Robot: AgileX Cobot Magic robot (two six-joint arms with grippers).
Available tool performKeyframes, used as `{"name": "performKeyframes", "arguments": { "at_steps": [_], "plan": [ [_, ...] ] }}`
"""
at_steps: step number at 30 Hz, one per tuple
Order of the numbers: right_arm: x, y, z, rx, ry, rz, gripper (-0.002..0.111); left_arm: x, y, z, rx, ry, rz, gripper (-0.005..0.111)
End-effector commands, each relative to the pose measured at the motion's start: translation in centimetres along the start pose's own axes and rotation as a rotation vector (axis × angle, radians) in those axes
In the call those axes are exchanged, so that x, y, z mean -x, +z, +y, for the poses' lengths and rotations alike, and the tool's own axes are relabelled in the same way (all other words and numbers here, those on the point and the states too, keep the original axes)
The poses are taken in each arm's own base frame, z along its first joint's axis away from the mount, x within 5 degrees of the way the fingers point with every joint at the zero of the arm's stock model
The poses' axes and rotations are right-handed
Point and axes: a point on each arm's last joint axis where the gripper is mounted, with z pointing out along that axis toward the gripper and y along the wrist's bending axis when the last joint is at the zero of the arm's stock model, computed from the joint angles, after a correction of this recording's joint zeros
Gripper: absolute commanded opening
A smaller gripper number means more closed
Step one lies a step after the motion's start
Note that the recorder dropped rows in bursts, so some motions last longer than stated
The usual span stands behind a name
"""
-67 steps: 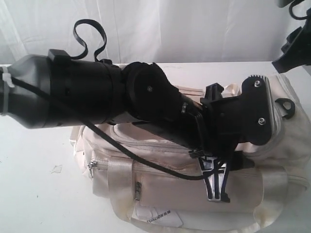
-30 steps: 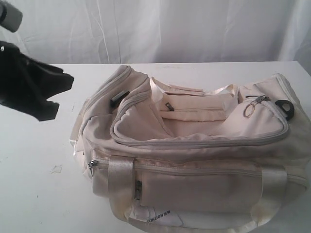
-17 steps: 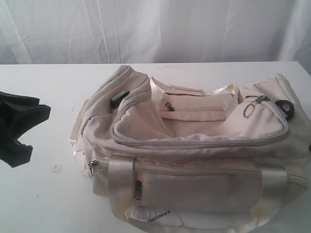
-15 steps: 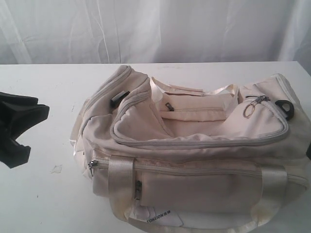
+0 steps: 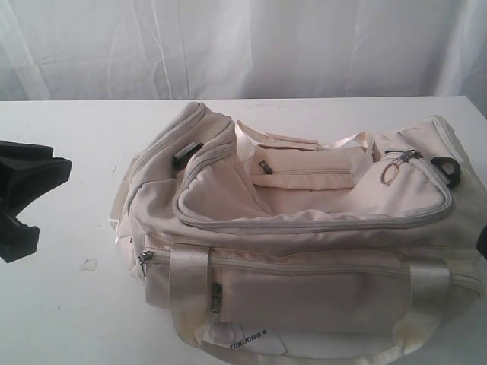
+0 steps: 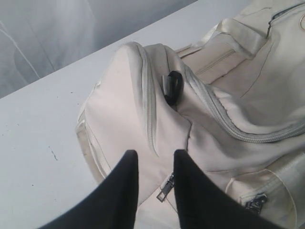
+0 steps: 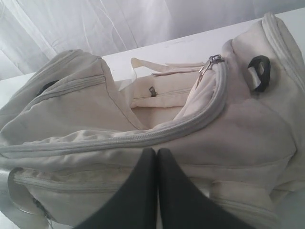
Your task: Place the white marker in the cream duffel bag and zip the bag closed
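Note:
The cream duffel bag (image 5: 304, 228) lies on the white table, filling the middle and right of the exterior view. Its grey top zipper (image 5: 319, 223) runs along the sagging lid, and the ringed pull (image 5: 396, 163) rests at the bag's right end. The white marker is out of view. My left gripper (image 6: 155, 160) hovers part open and empty, back from the bag's left end, with a small side zipper pull (image 6: 164, 187) showing between the fingers. My right gripper (image 7: 155, 151) is shut on nothing, held back from the bag's front side.
A black part of the left arm (image 5: 23, 194) pokes in at the exterior view's left edge over the table (image 5: 68, 319). Black plastic loops (image 5: 447, 167) (image 5: 186, 154) sit at both bag ends. A white curtain hangs behind.
The left arm, which covered the bag two seconds ago, has pulled back to the left edge and raised its gripper. The bag has not moved.

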Motion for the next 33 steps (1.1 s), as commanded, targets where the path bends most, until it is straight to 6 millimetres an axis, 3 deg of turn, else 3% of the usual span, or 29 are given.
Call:
{"name": "performKeyframes", "arguments": {
  "at_steps": [1,6,9,14,22,33],
  "plan": [
    [-0.1,0.0,-0.1,-0.006,0.009,-0.004,0.0,-0.1,-0.2,-0.1,-0.004,-0.014,-0.004,0.032],
    [0.0,-0.3,-0.1,-0.009,-0.002,-0.029,0.0,-0.1,-0.2,-0.1,-0.004,-0.014,-0.004,0.032],
    [0.2,-1.0,-1.1,-0.109,-0.115,-0.204,0.0,-0.1,-0.2,-0.1,-0.004,-0.014,-0.004,0.032],
    [-1.3,-1.5,-2.5,-0.219,-0.182,-0.381,0.0,-0.1,-0.2,-0.1,-0.004,-0.014,-0.004,0.032],
    [-4.7,-0.3,-4.1,-0.279,-0.277,-0.301,0.0,-0.1,-0.2,-0.1,-0.004,-0.014,-0.004,0.032],
    [-5.9,0.0,-4.3,-0.277,-0.262,-0.192,0.0,-0.1,-0.2,-0.1,-0.004,-0.014,-0.004,0.032]
  ]
}}
